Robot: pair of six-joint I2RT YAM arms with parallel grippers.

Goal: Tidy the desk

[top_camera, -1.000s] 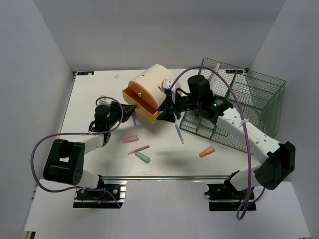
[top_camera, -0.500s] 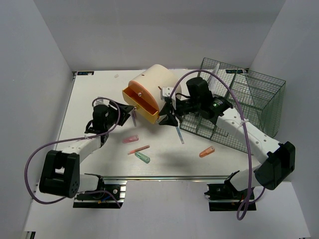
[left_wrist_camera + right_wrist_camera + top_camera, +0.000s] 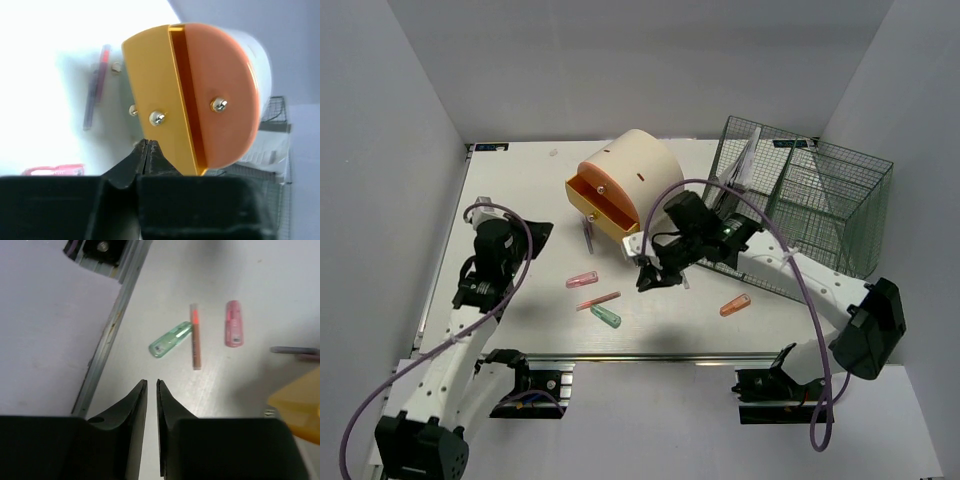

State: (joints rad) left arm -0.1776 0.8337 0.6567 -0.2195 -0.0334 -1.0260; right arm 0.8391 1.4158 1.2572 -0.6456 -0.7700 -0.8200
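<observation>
The left jaws are pressed shut on nothing, the orange-rimmed container (image 3: 220, 75) just ahead. The right jaws are narrowly parted and empty, with a stubby green marker (image 3: 170, 340) ahead on the tabletop (image 3: 260, 270).

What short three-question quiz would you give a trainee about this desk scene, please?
1. True or false: the left gripper is shut and holds nothing.
2. The cream container on the desk is: A upright; B lying on its side; C upside down.
3. In the right wrist view, what lies between the green capsule and the pink capsule?
Key: 1 true; 2 A; 3 an orange pen.
</observation>
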